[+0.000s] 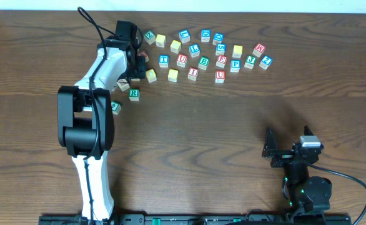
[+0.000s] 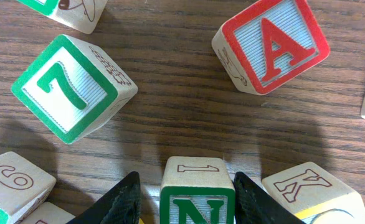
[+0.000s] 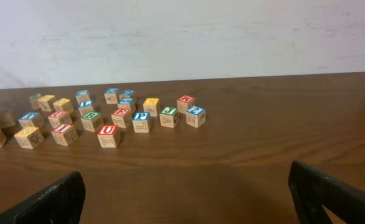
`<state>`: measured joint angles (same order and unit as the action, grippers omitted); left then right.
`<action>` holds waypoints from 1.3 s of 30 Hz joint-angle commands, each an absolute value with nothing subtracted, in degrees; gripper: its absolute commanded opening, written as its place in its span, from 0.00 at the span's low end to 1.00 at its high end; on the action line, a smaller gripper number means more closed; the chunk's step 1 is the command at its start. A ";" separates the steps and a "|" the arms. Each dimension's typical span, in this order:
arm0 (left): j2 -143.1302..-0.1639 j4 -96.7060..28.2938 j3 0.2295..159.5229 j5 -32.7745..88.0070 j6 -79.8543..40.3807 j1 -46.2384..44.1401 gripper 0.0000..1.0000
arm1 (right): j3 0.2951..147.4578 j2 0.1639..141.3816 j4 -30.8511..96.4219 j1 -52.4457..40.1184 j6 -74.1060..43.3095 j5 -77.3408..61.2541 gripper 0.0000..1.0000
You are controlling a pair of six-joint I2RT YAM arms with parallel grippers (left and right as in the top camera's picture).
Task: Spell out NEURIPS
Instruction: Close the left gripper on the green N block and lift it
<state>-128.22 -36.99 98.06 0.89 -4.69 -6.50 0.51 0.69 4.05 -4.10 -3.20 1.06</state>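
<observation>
With the left gripper (image 2: 192, 200) jaws apart astride the green N cube (image 2: 196, 182), which rests on the table (image 2: 182, 93) at the left end of the scattered cubes, an off-centre squeeze could twist it or shove the close-by K cube (image 2: 310, 186).

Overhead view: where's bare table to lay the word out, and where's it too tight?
Free: the wide strip of table between the cube rows and the right end effector; also the near-left corner beside the left arm. Crowded: the far rows, tightest around the blue cubes in their middle.
</observation>
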 commanded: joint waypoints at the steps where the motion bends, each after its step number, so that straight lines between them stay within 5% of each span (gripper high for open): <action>1: -128.92 -36.88 97.43 -0.03 -5.06 -6.92 0.46 | 0.30 0.38 4.10 -4.60 -3.33 0.93 0.99; 11: -128.92 -34.94 95.18 -0.03 -5.06 -7.11 0.40 | 0.32 0.38 4.10 -4.60 -3.33 0.93 0.99; 21: -128.73 -34.83 95.24 -0.05 -5.06 -7.11 0.24 | 0.32 0.38 4.10 -4.60 -3.33 0.93 0.99; 39: -111.79 -44.60 95.37 1.10 -6.42 -7.64 0.23 | 0.30 0.38 4.10 -4.60 -3.33 0.93 0.99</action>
<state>-117.67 -42.00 95.37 0.91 -4.93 -7.07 0.51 0.69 4.05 -4.10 -3.20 1.06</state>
